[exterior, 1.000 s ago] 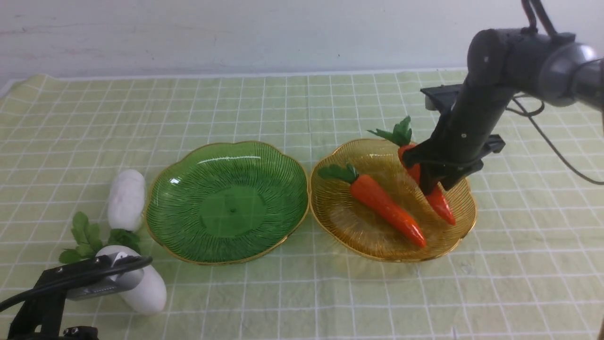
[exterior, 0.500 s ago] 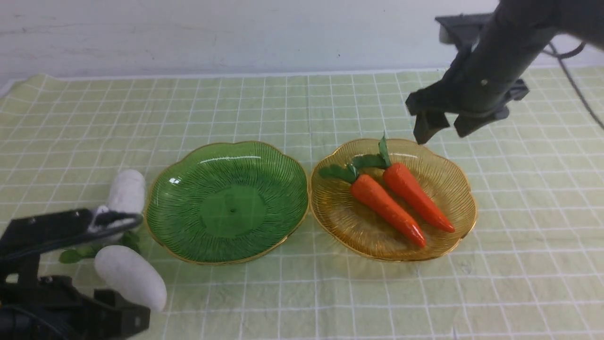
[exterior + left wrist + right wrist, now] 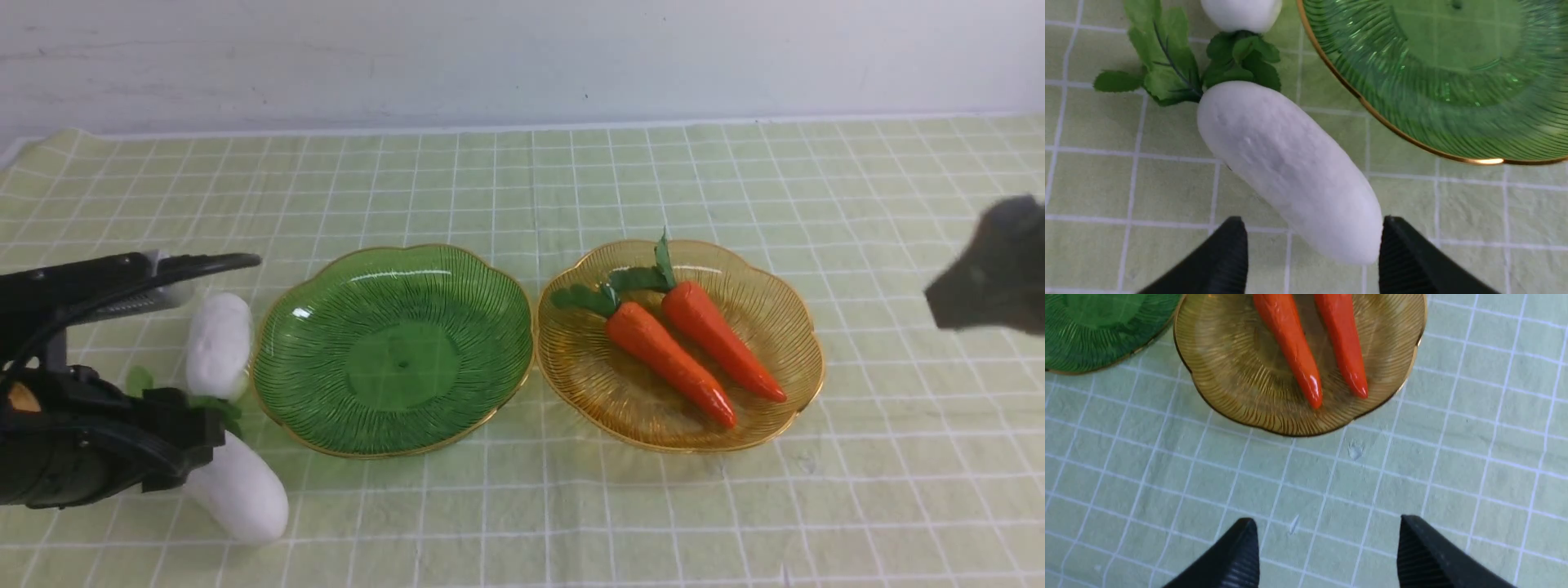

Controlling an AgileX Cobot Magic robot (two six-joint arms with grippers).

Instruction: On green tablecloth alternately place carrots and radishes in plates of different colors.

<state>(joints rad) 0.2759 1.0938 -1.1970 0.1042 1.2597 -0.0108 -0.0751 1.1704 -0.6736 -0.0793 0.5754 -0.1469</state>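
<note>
Two carrots [image 3: 669, 363] lie side by side in the amber plate [image 3: 592, 392]; the green plate [image 3: 392, 359] sits just beside it on the green tablecloth [image 3: 522, 180]; the nearer radish [image 3: 1290, 171] and the farther radish [image 3: 219, 343] lie on the cloth left of the green plate, leaf ends meeting. I see my left gripper [image 3: 1311, 222] spread, the nearer radish below its jaws, unclamped; my right gripper [image 3: 1326, 520] stands wide above bare cloth near the amber plate.

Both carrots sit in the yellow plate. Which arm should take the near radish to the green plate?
Left. The left gripper stands open above the near radish, next to the green plate. The right gripper hangs open over cloth beyond the yellow plate.
</note>
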